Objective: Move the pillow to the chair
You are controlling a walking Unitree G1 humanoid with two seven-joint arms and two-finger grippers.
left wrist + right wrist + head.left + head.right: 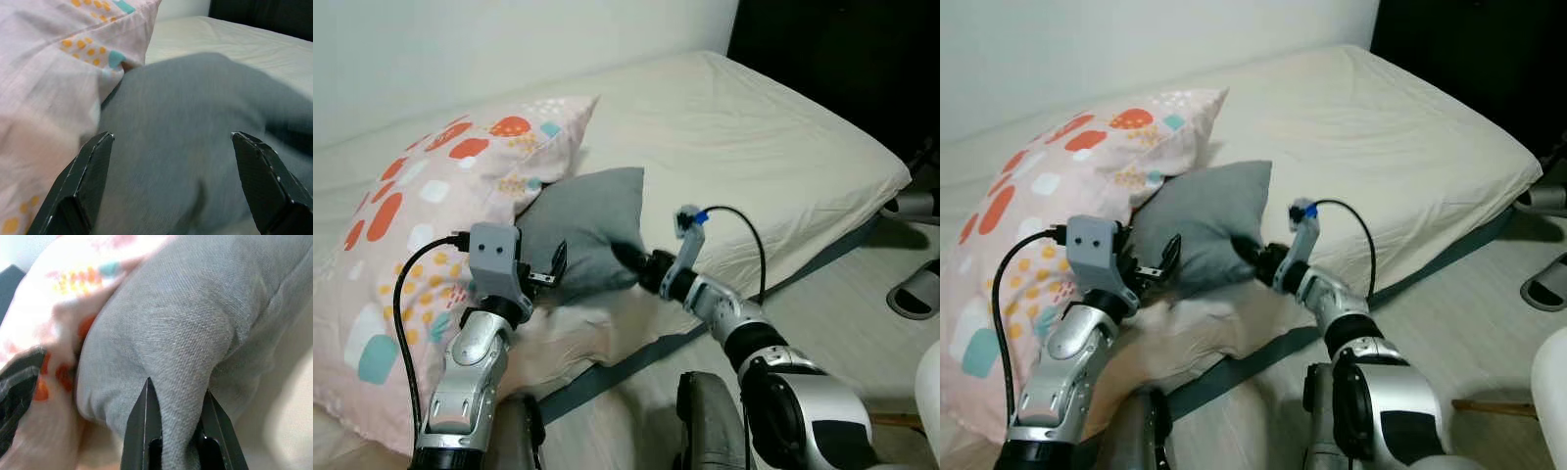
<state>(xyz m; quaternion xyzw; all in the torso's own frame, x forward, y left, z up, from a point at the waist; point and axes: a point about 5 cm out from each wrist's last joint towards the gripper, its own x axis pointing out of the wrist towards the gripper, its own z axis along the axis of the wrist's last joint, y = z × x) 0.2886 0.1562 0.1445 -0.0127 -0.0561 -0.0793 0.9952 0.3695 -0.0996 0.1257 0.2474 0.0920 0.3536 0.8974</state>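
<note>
Pillow (587, 220), the small grey one, lies on the bed (773, 157), leaning against a much larger patterned pillow (421, 225) of pale pink with orange, white and teal spots. The bed has a cream sheet and takes up most of the head views, with a white wall (460, 49) behind it and a pale floor (862, 333) in front, where a sandal (915, 292) sits near the bed's corner.

The right gripper (175, 423) reaches in from the bed's near edge and pinches a fold at the grey pillow's lower corner; its two black fingers are closed on the cloth, which bulges between them in the right wrist view.

The left gripper (171, 161) sits at the pillow's other side, close against the grey fabric. Its fingers (83, 181) are spread wide apart, holding nothing, with the grey cloth showing between them.
</note>
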